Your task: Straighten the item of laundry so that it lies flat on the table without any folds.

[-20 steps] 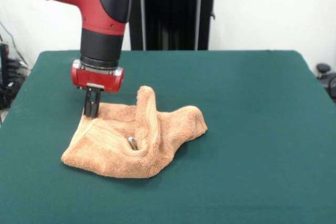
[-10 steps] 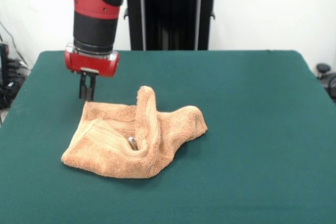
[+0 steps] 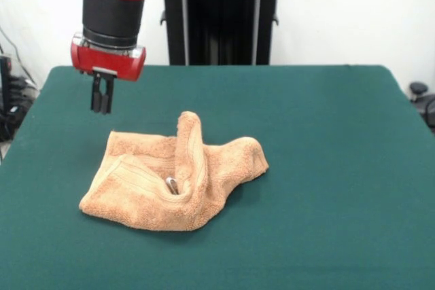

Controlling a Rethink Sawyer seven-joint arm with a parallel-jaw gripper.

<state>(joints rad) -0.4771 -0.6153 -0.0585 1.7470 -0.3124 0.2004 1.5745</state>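
Front view shows the gripper (image 3: 102,103) hanging above the table (image 3: 326,168), clear of the cloth and holding nothing; its two dark fingers hang close together with little or no gap visible between them. The item of laundry (image 3: 170,185) lies below and to the picture's right of the gripper, nearer the camera, on the left-centre part of the green surface. Its nearest part is the upper-left corner, which sits just below and slightly right of the fingertips. The towel is bunched: a tall ridge (image 3: 190,147) stands up through its middle, running roughly from far to near, with a second rounded hump (image 3: 248,151) on its right side, and a flatter lobe spreading toward the lower left. A small metallic object (image 3: 172,185) shows in the crease at the foot of the ridge; what it is cannot be determined. Overall, the heap's long axis runs left-low to right-high across the picture. Open table lies on every side, with the widest clear area to the picture's right and toward the camera, so drawing a corner outward in those directions appears unobstructed. The table's left edge is nearer, leaving less room there.
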